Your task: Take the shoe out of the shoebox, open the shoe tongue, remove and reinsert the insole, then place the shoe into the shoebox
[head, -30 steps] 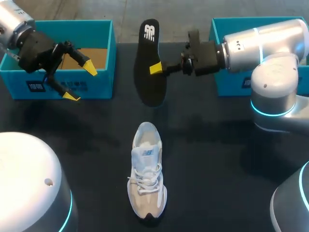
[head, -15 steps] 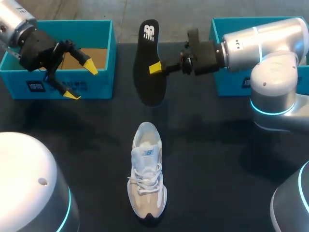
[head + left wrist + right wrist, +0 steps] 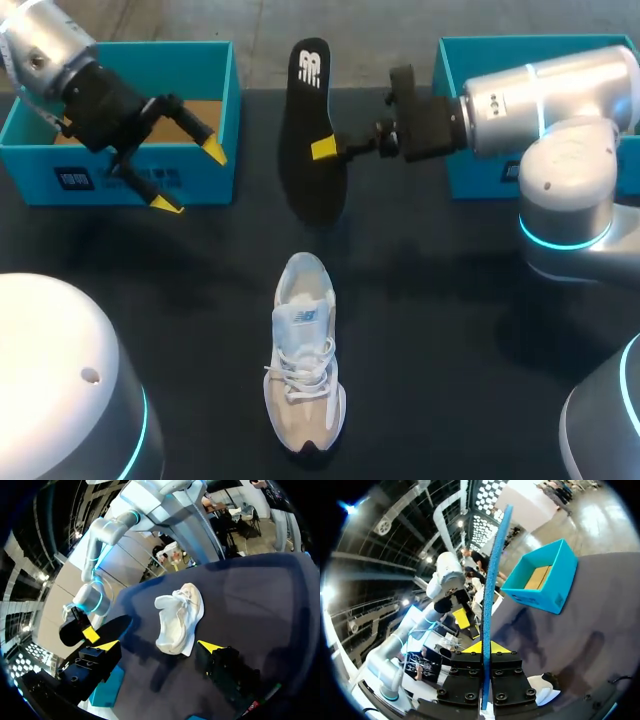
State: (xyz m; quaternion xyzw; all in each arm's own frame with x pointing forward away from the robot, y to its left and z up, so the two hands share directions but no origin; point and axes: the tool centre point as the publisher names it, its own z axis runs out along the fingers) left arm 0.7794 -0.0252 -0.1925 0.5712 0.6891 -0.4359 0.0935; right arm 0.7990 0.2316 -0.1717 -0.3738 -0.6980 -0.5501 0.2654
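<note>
A white and beige shoe (image 3: 305,355) lies on the dark table, toe toward the front edge; the left wrist view shows this shoe (image 3: 177,617) ahead of its fingers. Its black insole (image 3: 308,130) hangs upright in the air above the table's far middle, with my right gripper (image 3: 322,148) shut on its edge. In the right wrist view the insole (image 3: 492,580) stands edge-on, blue, between the closed tips of that gripper (image 3: 485,647). My left gripper (image 3: 190,178) hovers open and holding nothing at the front right corner of the blue shoebox (image 3: 130,175).
The shoebox at the far left holds only a brown cardboard liner (image 3: 195,115). A second blue box (image 3: 455,110) stands at the far right behind my right arm. The shoebox (image 3: 542,582) also shows beyond the insole in the right wrist view.
My left arm has shifted slightly right, its open gripper now at the shoebox's front right corner. The right gripper and insole have barely shifted. The shoe has not moved.
</note>
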